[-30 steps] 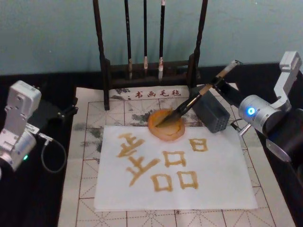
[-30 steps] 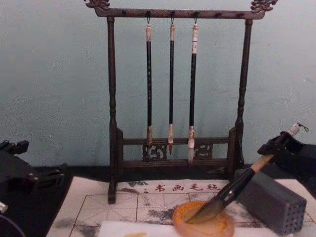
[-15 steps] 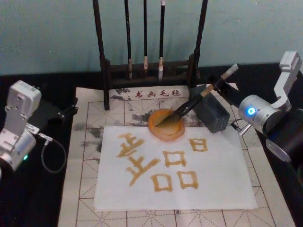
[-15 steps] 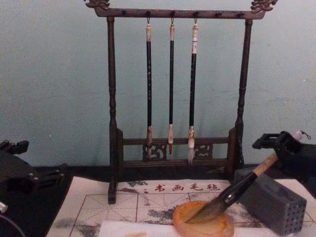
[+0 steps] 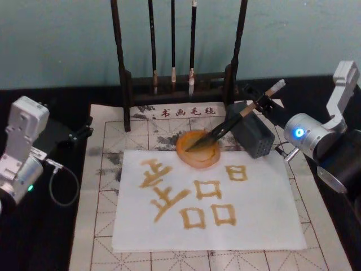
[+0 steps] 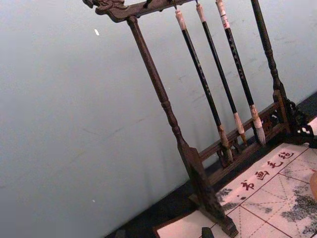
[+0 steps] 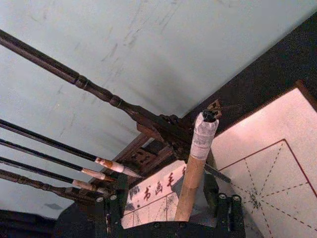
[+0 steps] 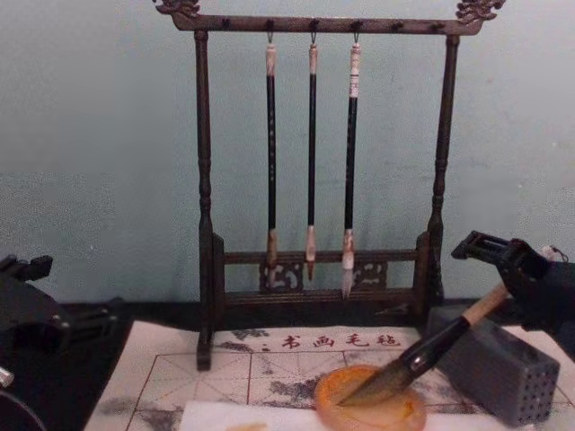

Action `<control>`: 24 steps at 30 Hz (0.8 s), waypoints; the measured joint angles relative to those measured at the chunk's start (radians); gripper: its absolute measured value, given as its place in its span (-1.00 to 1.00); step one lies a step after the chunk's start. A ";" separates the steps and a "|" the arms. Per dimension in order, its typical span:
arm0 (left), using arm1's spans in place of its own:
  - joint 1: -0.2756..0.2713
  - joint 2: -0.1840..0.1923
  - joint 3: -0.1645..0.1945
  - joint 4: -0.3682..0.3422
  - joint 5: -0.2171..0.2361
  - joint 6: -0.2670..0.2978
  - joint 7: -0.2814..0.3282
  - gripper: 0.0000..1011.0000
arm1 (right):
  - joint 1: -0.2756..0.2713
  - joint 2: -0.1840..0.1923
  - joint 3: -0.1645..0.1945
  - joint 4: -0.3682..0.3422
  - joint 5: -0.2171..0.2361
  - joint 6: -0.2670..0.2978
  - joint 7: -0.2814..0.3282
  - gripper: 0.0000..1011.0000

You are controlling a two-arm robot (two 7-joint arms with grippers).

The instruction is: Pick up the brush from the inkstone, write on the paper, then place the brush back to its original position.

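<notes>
The brush (image 5: pixel 234 117) lies slanted, its dark tuft in the round orange inkstone (image 5: pixel 198 149) and its tan handle (image 8: pixel 483 304) over the top edge of the grey block (image 5: pixel 252 135). My right gripper (image 5: pixel 260 103) is at the handle's upper end, open. In the right wrist view its fingers (image 7: pixel 225 208) stand apart from the handle (image 7: pixel 188 178) on both sides. The white paper (image 5: pixel 254 220) lies in front of the inkstone and bears several yellowish characters. My left arm (image 5: pixel 21 148) is parked at the left.
A dark wooden rack (image 8: pixel 204 180) with three thin hanging brushes (image 8: pixel 312 153) stands behind the inkstone. A beige grid-lined felt (image 5: pixel 104 186) with red characters lies under the paper. A cable (image 5: pixel 62 180) loops by the left arm.
The brush handle has sunk lower toward the grey block while the tuft stayed in the inkstone. The right gripper's fingers have spread away from the handle.
</notes>
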State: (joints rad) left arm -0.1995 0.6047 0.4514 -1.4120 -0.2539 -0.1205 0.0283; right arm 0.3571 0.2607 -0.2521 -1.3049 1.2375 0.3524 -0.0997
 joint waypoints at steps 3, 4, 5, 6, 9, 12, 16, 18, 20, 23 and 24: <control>0.000 0.000 0.000 0.000 0.000 0.000 0.000 0.98 | 0.000 0.000 0.000 0.000 0.000 0.000 0.000 0.98; 0.000 0.000 0.000 0.000 0.000 0.000 0.000 0.98 | 0.000 0.000 0.000 0.000 0.000 0.000 0.000 0.98; 0.000 0.000 0.000 0.000 0.000 0.000 0.000 0.98 | 0.000 0.000 0.000 0.000 0.000 0.000 0.000 0.98; 0.000 0.000 0.000 0.000 0.000 0.000 0.000 0.98 | 0.000 0.000 0.000 0.000 0.000 0.000 0.000 0.98; 0.000 0.000 0.000 0.000 0.000 0.000 0.000 0.98 | 0.000 0.000 0.000 0.000 -0.001 0.000 0.000 0.98; 0.000 0.000 0.000 0.000 0.000 0.000 0.000 0.98 | -0.008 0.014 -0.006 -0.009 0.002 -0.004 0.004 0.98; 0.000 0.000 0.000 0.000 0.000 0.000 0.000 0.98 | -0.025 0.035 -0.011 -0.033 0.009 -0.010 0.008 0.98; 0.000 0.000 0.000 0.000 0.000 0.000 0.000 0.98 | -0.042 0.053 -0.012 -0.056 0.015 -0.014 0.012 0.98; 0.000 0.000 0.000 0.000 0.000 0.000 0.000 0.98 | -0.062 0.074 -0.014 -0.083 0.017 -0.019 0.019 0.98; 0.000 0.000 0.000 0.000 0.000 0.000 0.000 0.98 | -0.085 0.098 -0.020 -0.113 0.014 -0.028 0.036 0.98; 0.000 0.000 0.000 0.000 0.000 0.000 0.000 0.98 | -0.107 0.122 -0.028 -0.138 0.003 -0.037 0.055 0.98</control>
State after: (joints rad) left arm -0.1995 0.6047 0.4514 -1.4120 -0.2539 -0.1205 0.0283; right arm 0.2502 0.3823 -0.2800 -1.4424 1.2407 0.3150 -0.0448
